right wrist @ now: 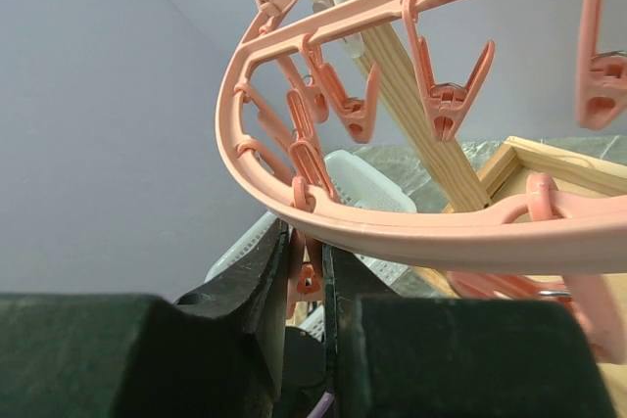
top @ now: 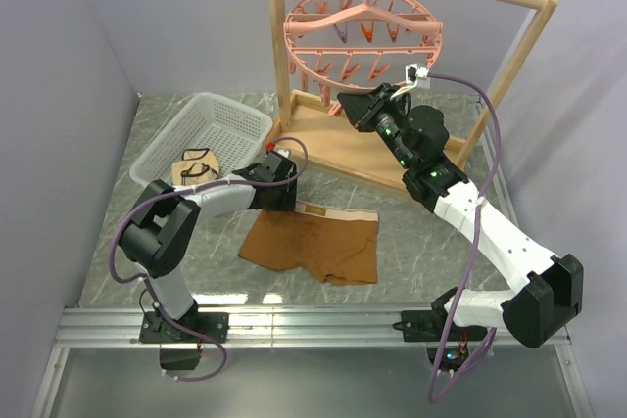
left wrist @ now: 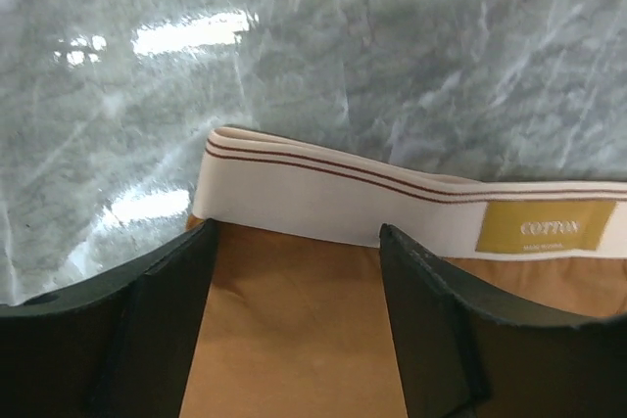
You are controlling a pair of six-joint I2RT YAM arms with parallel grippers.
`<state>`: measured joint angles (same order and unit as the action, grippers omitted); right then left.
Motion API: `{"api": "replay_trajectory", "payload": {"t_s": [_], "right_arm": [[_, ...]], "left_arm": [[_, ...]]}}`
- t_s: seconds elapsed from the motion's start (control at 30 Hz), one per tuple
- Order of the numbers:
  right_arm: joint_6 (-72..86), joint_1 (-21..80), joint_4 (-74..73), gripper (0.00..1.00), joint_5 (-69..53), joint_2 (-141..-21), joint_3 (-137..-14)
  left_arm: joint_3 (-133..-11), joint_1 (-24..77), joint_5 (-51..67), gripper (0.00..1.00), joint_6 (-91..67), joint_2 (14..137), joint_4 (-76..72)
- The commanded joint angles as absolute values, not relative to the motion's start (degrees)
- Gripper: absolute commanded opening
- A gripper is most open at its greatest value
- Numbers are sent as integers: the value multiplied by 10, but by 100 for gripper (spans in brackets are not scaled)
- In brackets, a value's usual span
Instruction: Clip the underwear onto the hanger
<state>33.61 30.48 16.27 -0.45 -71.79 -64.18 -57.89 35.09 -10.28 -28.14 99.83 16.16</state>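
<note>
The brown underwear point(top: 318, 245) lies flat on the marble table, its pale waistband point(left wrist: 343, 198) toward the back. My left gripper point(top: 277, 189) is open, low over the underwear's back left corner; its two fingers point(left wrist: 162, 310) straddle brown cloth just below the waistband. The salmon-pink round hanger point(top: 362, 34) hangs by its hook from the wooden rack. My right gripper point(top: 350, 105) is raised under the hanger's front rim point(right wrist: 411, 232) and is shut on one dangling clip point(right wrist: 308, 276).
A white basket point(top: 201, 134) at the back left holds a small beige garment with dark trim point(top: 196, 168). The wooden rack point(top: 509, 66) and its base board point(top: 323, 139) stand behind the underwear. Grey walls close both sides.
</note>
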Motion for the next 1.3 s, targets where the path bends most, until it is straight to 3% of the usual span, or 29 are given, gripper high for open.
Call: {"api": "replay_trajectory", "payload": {"t_s": [0.0, 0.07, 0.1, 0.17, 0.2, 0.37, 0.5, 0.63, 0.83, 1.27], "right_arm": [[334, 303, 169, 0, -7, -714, -640], [333, 301, 169, 0, -6, -715, -640], [333, 301, 169, 0, -8, -716, -640], [334, 300, 168, 0, -9, -716, -640], [334, 300, 168, 0, -11, -717, -639], [337, 300, 168, 0, -12, -719, -637], [337, 300, 170, 0, -16, -719, -635], [337, 299, 170, 0, -21, -719, -635], [332, 300, 185, 0, -33, -717, -625], [327, 300, 207, 0, -60, -714, -613]], "left_arm": [[-577, 351, -108, 69, -287, 1030, 174], [-578, 352, -99, 59, -285, 1045, 172], [-580, 351, -94, 46, -283, 1051, 171], [-591, 352, -88, 35, -280, 1068, 174], [-595, 351, -86, 25, -277, 1072, 175], [-608, 352, -87, 2, -273, 1081, 177], [-578, 359, -85, 0, -254, 1028, 136], [-504, 372, -70, 0, -220, 870, 4], [-429, 382, -19, 0, -118, 741, -160], [-458, 414, 2, 0, -11, 738, -310]]}}
